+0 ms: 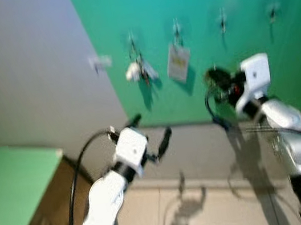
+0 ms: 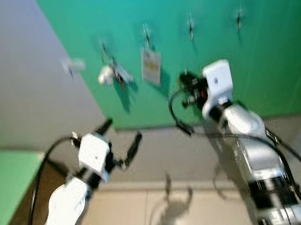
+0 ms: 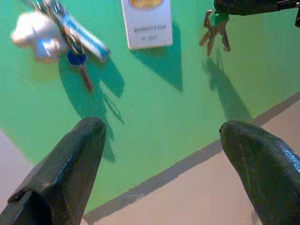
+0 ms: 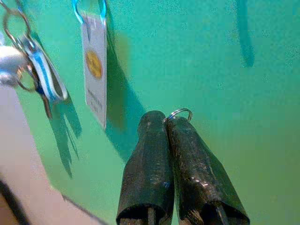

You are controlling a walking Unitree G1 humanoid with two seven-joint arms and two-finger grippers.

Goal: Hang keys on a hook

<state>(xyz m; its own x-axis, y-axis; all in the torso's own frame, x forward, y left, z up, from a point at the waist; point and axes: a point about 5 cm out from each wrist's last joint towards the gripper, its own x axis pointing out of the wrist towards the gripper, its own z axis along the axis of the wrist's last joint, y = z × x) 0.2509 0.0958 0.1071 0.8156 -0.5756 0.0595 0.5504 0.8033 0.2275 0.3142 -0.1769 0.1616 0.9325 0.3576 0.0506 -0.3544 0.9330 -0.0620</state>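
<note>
My right gripper (image 1: 216,80) is raised in front of the green wall (image 1: 282,67), shut on a bunch of keys (image 3: 215,30) that dangles under its fingers; the key ring (image 4: 180,112) pokes out between the tips. It sits below and left of an empty hook (image 1: 221,18). Another empty hook (image 1: 272,10) is further right. A white-and-blue keychain (image 1: 140,71) hangs on the leftmost hook and a white tag (image 1: 178,61) on the one beside it. My left gripper (image 1: 152,126) is open and holds nothing, lower down and apart from the wall.
A white wall (image 1: 22,70) meets the green one at the left, with a small white fitting (image 1: 99,62) on it. A green-topped surface (image 1: 14,193) stands at lower left. A grey band (image 1: 196,145) runs along the wall's base above the pale tiled floor (image 1: 223,204).
</note>
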